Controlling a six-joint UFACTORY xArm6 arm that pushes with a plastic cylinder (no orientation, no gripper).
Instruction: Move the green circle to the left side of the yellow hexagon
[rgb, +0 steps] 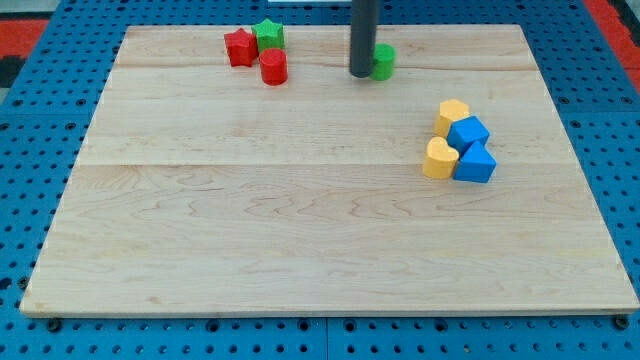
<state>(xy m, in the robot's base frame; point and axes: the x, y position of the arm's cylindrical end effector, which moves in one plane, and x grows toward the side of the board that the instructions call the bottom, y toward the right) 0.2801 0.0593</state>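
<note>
- Camera view, single frame: wooden board (300, 230) on a blue pegboard surface (40, 150).
- Tool is a bare dark rod with no jaws, so nothing is gripped or held; my tip (361, 74) is seen down on the board near the view's top, at centre.
- Green circle (384, 61) is found touching, or just beside, the tip on the tip's view-right side; partly hidden by the rod.
- Yellow hexagon (452, 117) is taken as the upper yellow block in the cluster at the view's right, below and right of the green circle, apart from it.
- Cluster also holds a blue cube (468, 133), a second yellow block (439, 158) of unclear shape and a blue triangle-like block (475, 164), all packed touching.
- Far group at the view's top left: red block (239, 47), green star (268, 34), red cylinder (274, 67); not involved.
- Task judged not yet done; the circle is judged to need travel down and a little right.
- Risk: a push straight right from this contact would be expected to send the circle past the hexagon's top, not to its left.
- Risk: round block may slip off the thin rod if pushed off-centre.
- Risk: overshoot would knock the hexagon and scatter the packed cluster.
</note>
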